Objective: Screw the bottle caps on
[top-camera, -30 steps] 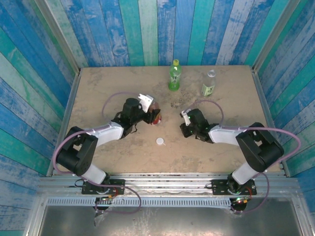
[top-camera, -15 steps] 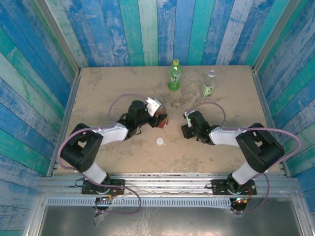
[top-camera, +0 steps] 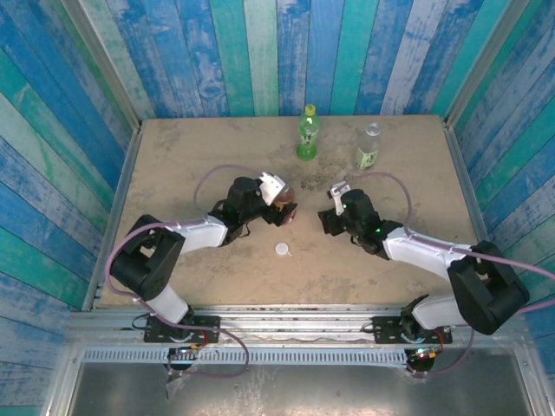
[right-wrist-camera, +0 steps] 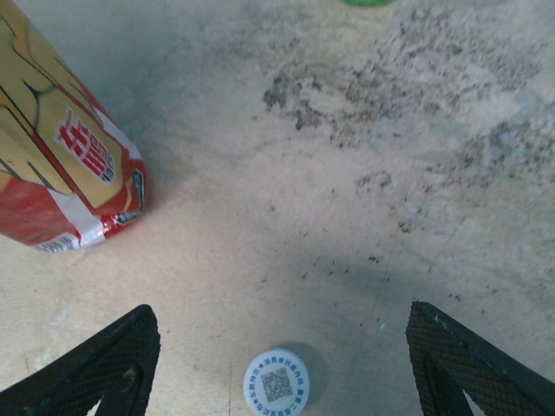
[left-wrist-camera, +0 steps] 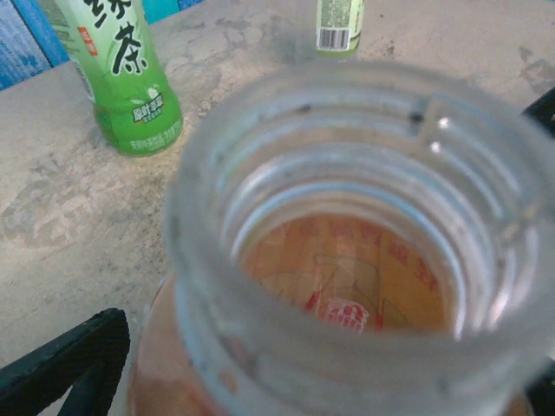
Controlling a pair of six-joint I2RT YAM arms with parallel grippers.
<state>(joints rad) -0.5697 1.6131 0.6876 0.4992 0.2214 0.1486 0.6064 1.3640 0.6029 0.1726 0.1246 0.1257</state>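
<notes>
The amber bottle (top-camera: pixel 284 211) with a red label stands mid-table, and its uncapped threaded mouth (left-wrist-camera: pixel 347 225) sits close under the left wrist camera. My left gripper (top-camera: pixel 277 203) is open around its neck, one finger (left-wrist-camera: pixel 69 364) apart from the bottle at lower left. A loose white cap (right-wrist-camera: pixel 276 382) printed with a code lies flat on the table (right-wrist-camera: pixel 347 217), also seen as the cap (top-camera: pixel 283 249) in the top view. My right gripper (right-wrist-camera: pixel 282 308) hangs open to the right of and behind it, one finger on either side of its camera view. The green bottle (top-camera: pixel 307 133) and the clear bottle (top-camera: pixel 368 147) stand capped at the back.
Blue-green plank walls (top-camera: pixel 260 52) enclose the table on three sides. The green bottle (left-wrist-camera: pixel 121 78) and the clear bottle's label (left-wrist-camera: pixel 338 22) lie just beyond the amber one. Bare tabletop spreads to the left and near edge (top-camera: pixel 173 277).
My left gripper carried the amber bottle a little to the right, then opened around it. My right gripper opened and shifted slightly up and right, now to the right of and behind the white cap.
</notes>
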